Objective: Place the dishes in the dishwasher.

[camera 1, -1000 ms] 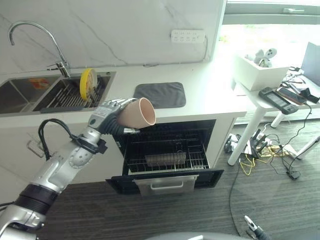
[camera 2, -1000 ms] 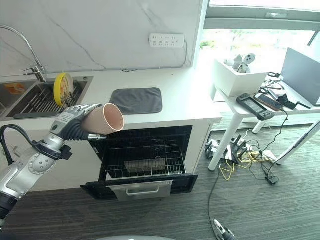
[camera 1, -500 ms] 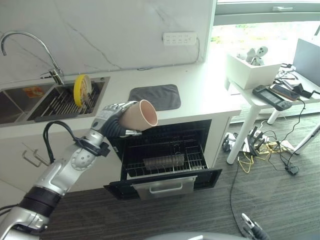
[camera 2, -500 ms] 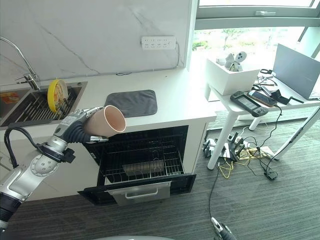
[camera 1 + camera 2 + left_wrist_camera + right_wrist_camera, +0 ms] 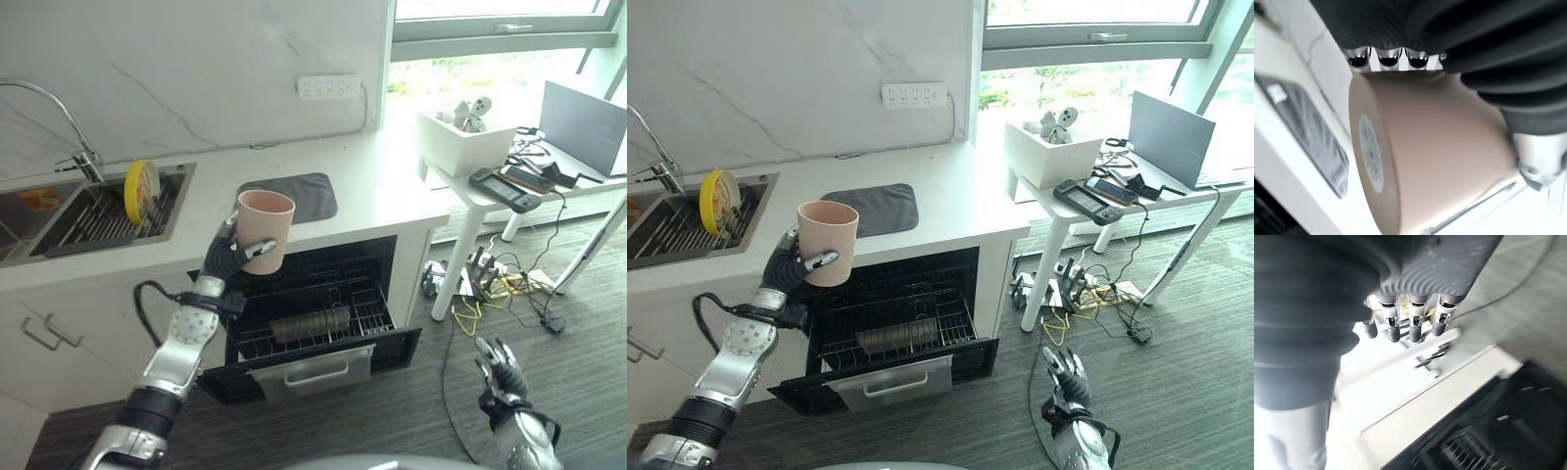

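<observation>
While a yellow plate (image 5: 143, 189) stands on edge in the sink rack (image 5: 103, 212) at far left, the left hand (image 5: 232, 257) holds a beige cup (image 5: 265, 230) upright, fingers curled round it, above the open dishwasher (image 5: 309, 318). Its base carries a round label (image 5: 1371, 152), illegible. Low at right, the right hand (image 5: 501, 371) hangs with fingers straight.

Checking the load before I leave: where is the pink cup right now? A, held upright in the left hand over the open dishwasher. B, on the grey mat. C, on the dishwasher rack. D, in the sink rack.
A: the left hand is curled round the upright cup above the pulled-out dishwasher rack.
</observation>
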